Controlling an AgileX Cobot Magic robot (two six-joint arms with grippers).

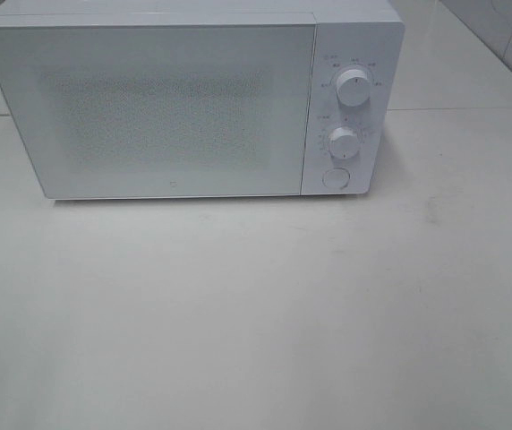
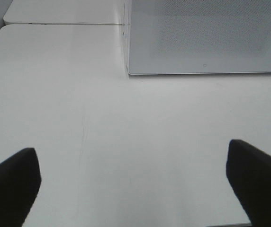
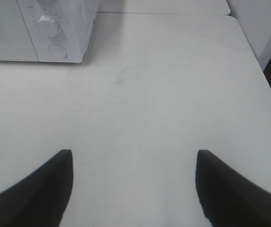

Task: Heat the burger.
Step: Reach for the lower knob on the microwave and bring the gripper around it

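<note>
The burger is out of view in every frame. A white microwave (image 1: 184,103) stands at the back of the white table (image 1: 256,313) with its door (image 1: 149,107) shut; its front also shows in the left wrist view (image 2: 206,38) and its knob corner in the right wrist view (image 3: 55,28). My left gripper (image 2: 133,182) hovers over bare table in front of the microwave, jaws wide apart, nothing between them. My right gripper (image 3: 133,182) is likewise open and empty above the table, to the right of the microwave. Neither arm appears in the exterior high view.
The microwave panel carries two round knobs (image 1: 353,87) (image 1: 343,141) and a round button (image 1: 335,177). A second table surface lies behind (image 2: 64,12). The table's right edge (image 3: 258,66) drops off beside a dark gap.
</note>
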